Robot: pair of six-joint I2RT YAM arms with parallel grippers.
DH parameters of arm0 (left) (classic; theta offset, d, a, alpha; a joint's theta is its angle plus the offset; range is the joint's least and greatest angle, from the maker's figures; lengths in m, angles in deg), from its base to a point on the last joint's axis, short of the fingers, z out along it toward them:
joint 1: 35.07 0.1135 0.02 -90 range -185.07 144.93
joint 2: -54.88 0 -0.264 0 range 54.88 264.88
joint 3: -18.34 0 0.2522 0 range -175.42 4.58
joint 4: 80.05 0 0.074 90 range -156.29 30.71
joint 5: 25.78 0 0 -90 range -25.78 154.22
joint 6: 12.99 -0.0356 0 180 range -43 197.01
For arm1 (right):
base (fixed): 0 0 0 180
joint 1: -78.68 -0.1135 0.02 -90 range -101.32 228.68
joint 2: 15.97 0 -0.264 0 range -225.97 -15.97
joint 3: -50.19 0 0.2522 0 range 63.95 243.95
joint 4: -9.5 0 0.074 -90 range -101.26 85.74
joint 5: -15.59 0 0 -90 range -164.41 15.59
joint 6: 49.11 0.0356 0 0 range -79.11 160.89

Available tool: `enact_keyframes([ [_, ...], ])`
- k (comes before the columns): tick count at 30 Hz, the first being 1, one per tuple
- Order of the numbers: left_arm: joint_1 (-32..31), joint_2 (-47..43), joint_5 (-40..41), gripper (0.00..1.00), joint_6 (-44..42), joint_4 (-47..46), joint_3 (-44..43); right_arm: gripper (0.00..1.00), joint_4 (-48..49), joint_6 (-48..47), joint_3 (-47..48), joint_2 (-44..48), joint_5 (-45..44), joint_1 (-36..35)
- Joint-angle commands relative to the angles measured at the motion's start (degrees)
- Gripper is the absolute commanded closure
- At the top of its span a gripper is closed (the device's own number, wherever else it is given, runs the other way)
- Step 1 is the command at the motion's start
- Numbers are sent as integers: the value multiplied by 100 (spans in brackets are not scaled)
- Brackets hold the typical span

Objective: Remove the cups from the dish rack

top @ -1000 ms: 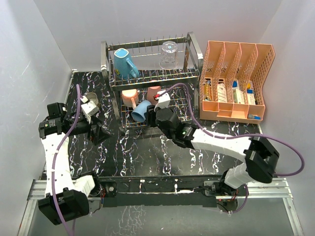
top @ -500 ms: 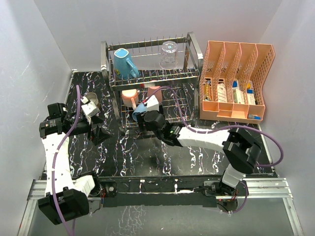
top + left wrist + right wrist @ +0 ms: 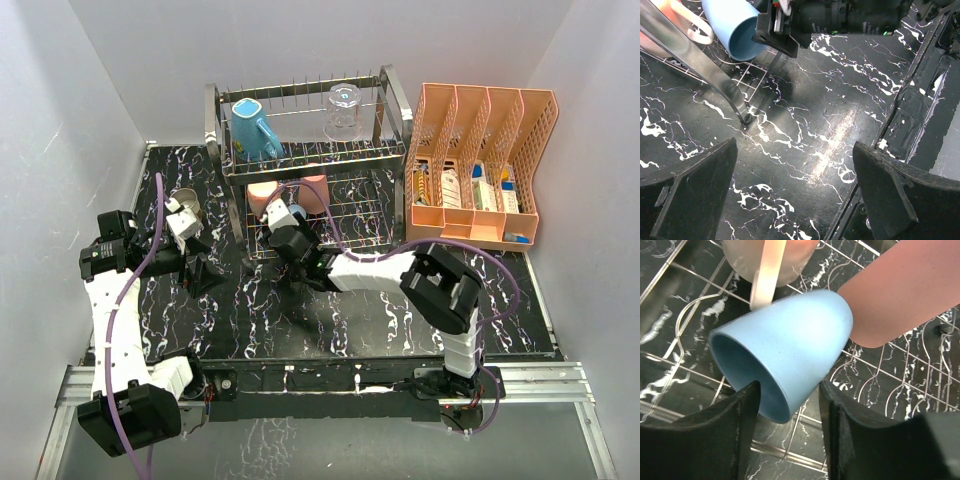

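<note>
The dish rack stands at the back. A teal mug and a clear glass tumbler sit on its upper tier. On the lower tier lie a pale pink mug, a salmon-red tumbler and a light blue tumbler, which is on its side. My right gripper is open. One finger is at the tumbler's mouth and the other is against its outer wall. My left gripper is open and empty, above the table left of the rack. A tan cup stands at the left.
An orange perforated file organiser with small items stands right of the rack. The rack's arched steel leg rests on the black marbled table, close to my left gripper. The table's front rail runs along the near edge.
My right gripper has moved left along the lower tier and now straddles the rim of the light blue tumbler, covering most of it from above. The left arm has not moved.
</note>
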Motion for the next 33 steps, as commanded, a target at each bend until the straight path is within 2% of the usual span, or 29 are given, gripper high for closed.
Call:
enact_keyframes([
  [1,8,-41,-190,3,-209,219,-200,55,531,-590,355,-237,-481,4],
  [7,8,-51,-230,3,-228,213,-191,86,638,-577,344,-83,-497,3],
  [9,8,-51,-260,3,-216,209,-202,92,629,-476,296,69,-478,4],
  [18,8,-205,-220,3,-229,188,-179,92,230,161,25,862,-268,-50],
  [26,8,-413,-441,3,145,6,-149,92,-1450,1656,109,1695,-152,-722],
  [33,8,-729,-504,3,291,236,-299,92,-3180,3156,879,1543,178,-1314],
])
